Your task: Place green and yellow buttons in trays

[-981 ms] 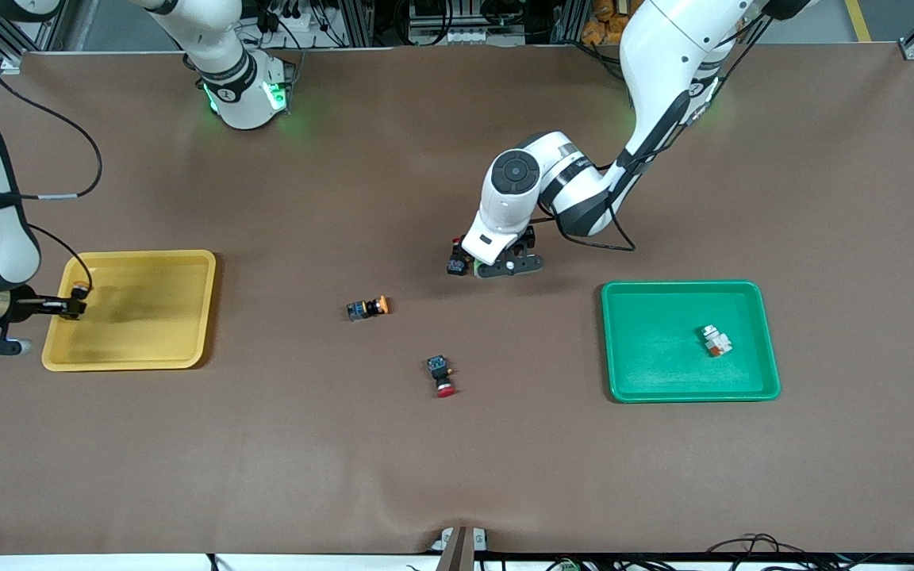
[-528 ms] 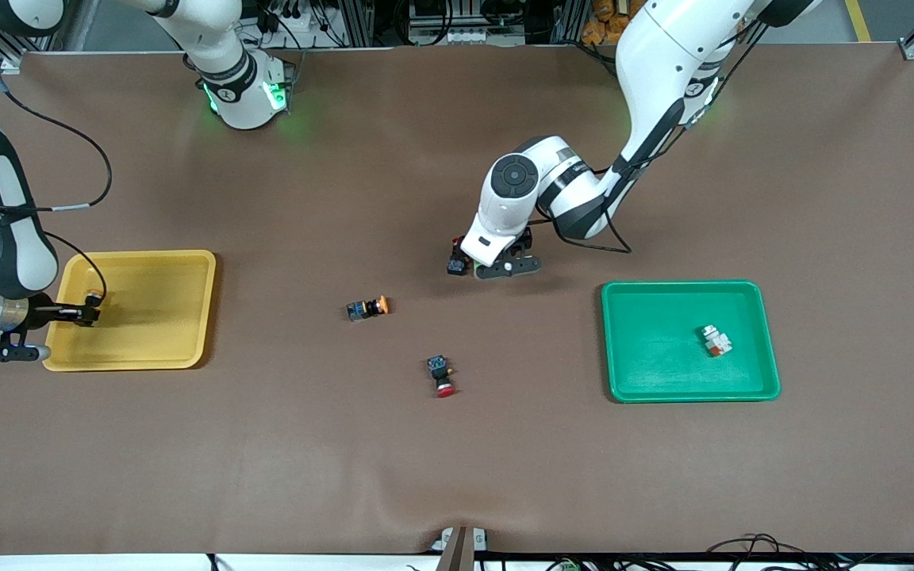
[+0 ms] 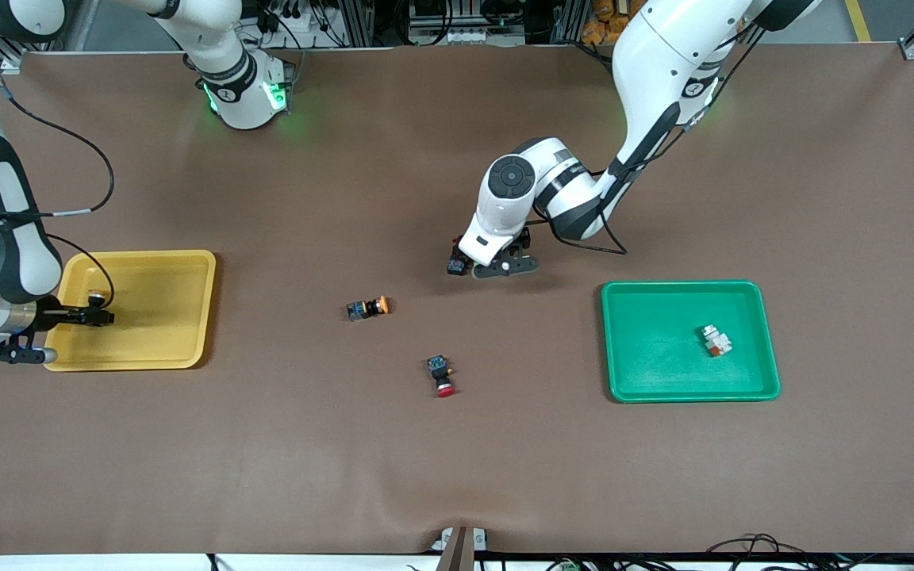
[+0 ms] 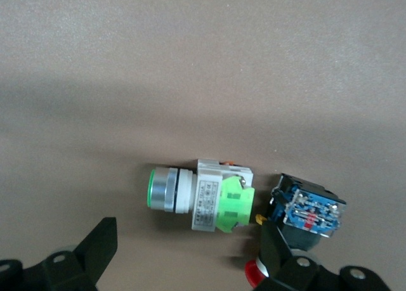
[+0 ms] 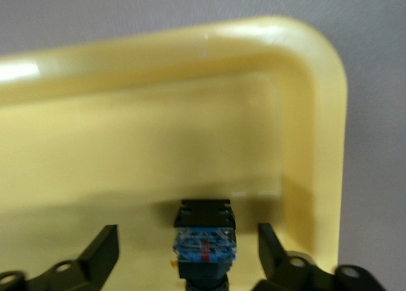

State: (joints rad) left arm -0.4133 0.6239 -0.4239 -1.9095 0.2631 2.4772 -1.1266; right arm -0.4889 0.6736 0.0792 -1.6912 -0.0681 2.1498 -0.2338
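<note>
The yellow tray (image 3: 187,266) lies at the right arm's end of the table. My right gripper (image 3: 104,318) is open and low over it. A black-and-blue button (image 5: 204,240) lies in the yellow tray (image 5: 190,56) between the spread fingers, just released, its cap hidden. My left gripper (image 3: 479,268) is open, low over a grey-white green-faced button (image 4: 203,196) on the table. Another black-and-blue button with a yellow-orange cap (image 3: 367,308) lies mid-table. A grey-white button (image 3: 716,341) lies in the green tray (image 3: 691,394).
A black-and-blue red-capped button (image 4: 307,212) lies right beside the green-faced one, close to my left gripper's finger (image 4: 279,253); it also shows in the front view (image 3: 455,262). Another red-capped button (image 3: 441,375) lies nearer the front camera.
My right gripper has moved farther in over the yellow tray, toward its middle. My left arm has shifted only slightly over the green-faced button.
</note>
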